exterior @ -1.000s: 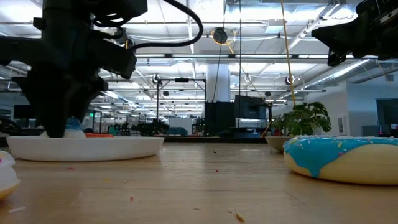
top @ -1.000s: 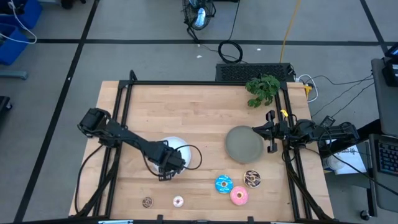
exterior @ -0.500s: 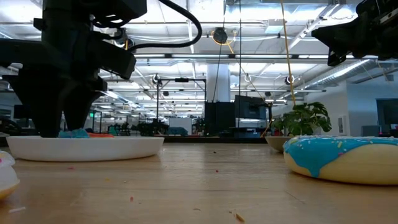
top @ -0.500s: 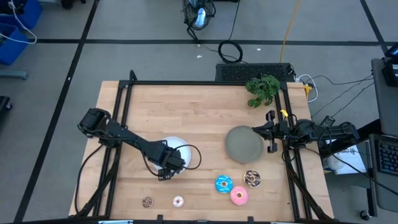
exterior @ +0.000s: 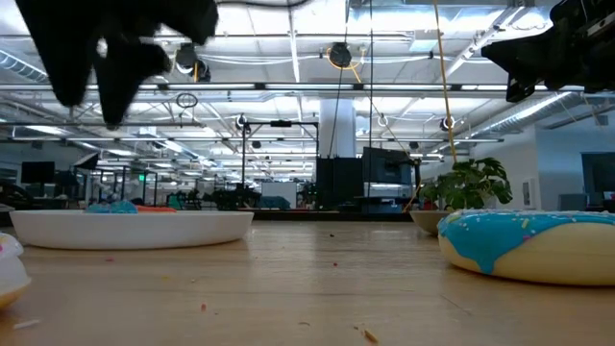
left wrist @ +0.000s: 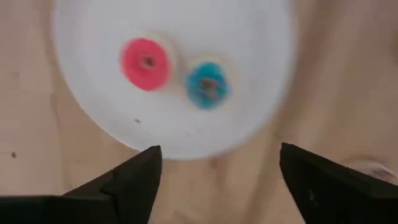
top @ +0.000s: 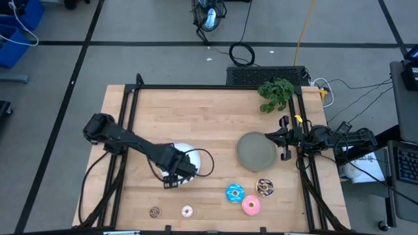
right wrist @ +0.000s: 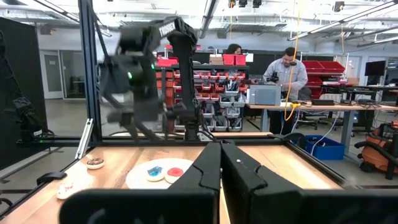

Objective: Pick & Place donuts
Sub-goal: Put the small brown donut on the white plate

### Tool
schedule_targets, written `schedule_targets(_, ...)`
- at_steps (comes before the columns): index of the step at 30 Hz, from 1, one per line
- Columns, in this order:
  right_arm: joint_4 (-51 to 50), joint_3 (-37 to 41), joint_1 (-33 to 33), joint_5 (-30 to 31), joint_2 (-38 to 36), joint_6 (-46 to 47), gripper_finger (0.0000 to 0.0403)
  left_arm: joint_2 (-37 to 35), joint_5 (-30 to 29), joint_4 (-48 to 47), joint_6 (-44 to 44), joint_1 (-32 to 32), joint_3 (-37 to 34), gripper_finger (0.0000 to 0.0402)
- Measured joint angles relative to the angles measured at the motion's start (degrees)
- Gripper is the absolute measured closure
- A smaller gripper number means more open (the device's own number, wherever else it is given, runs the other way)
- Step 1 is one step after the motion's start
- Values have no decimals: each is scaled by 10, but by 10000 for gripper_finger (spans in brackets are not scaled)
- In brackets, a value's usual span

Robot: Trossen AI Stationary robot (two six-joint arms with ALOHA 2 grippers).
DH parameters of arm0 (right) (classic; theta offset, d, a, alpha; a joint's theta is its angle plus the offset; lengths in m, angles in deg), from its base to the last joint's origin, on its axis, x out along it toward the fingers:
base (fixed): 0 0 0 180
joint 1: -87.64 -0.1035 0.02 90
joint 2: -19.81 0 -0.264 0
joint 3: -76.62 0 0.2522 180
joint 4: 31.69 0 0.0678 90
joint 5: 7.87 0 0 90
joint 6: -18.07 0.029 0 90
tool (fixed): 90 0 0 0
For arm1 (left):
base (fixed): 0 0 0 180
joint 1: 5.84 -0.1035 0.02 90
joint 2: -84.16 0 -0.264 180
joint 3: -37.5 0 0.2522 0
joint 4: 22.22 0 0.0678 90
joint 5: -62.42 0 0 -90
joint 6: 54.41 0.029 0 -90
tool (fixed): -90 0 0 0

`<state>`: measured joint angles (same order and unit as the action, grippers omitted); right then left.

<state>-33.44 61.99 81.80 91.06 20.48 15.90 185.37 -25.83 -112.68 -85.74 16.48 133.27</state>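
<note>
The left gripper (top: pixel 172 177) hangs over the white plate (top: pixel 193 156), its fingers (left wrist: pixel 130 183) spread apart and holding nothing. On that plate lie the tiny red donut (left wrist: pixel 145 63) and the tiny blue donut (left wrist: pixel 206 88), side by side and just apart, both free of the fingers. The tiny brown donut (top: pixel 155 211) and the tiny pale pink donut (top: pixel 187 211) sit on the bare wood near the table edge, on the front side of the white plate. The larger blue donut (top: pixel 234 193), the brown sprinkled donut (top: pixel 264 187) and the larger pink donut (top: pixel 251 205) cluster well to the right of the white plate, just in front of the grey plate (top: pixel 256 151). The right gripper (top: pixel 283 138) waits beside the grey plate at the table's right rail, its fingers (right wrist: pixel 208 169) pressed together with nothing between them.
</note>
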Motion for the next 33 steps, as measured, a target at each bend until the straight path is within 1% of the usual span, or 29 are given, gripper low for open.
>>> schedule_targets(2, -2, 0, 0, 0, 0, 0, 403, 0, 13, -19, -8, 23, 32, 114)
schedule_targets(4, -4, 0, 0, 0, 0, 0, 403, 0, 21, -31, -21, 48, 57, 155)
schedule_targets(8, -9, 0, 0, 0, 0, 0, 403, 0, 56, -37, -75, 94, 81, 261)
schedule_targets(11, -9, 0, 0, 0, 0, 0, 403, -2, 60, -47, -116, 132, 86, 352)
schedule_targets(12, -9, 0, 0, 0, 0, 0, 403, -4, 60, -47, -129, 145, 86, 376)
schedule_targets(13, -9, 0, 0, 0, 0, 0, 403, -6, 59, -47, -142, 157, 86, 387)
schedule_targets(17, -8, 0, 0, 0, 0, 0, 403, -7, 40, -46, -191, 205, 85, 382)
schedule_targets(22, -7, 0, 0, 0, 0, 0, 403, -7, 10, -23, -241, 254, 85, 397)
schedule_targets(26, -7, 0, 0, 0, 0, 0, 403, -7, -27, 10, -277, 278, 85, 389)
schedule_targets(29, -7, 0, 0, 0, 0, 0, 403, -7, -54, 33, -304, 287, 85, 395)
schedule_targets(33, -7, 0, 0, 0, 0, 0, 403, -7, -72, 48, -365, 296, 85, 392)
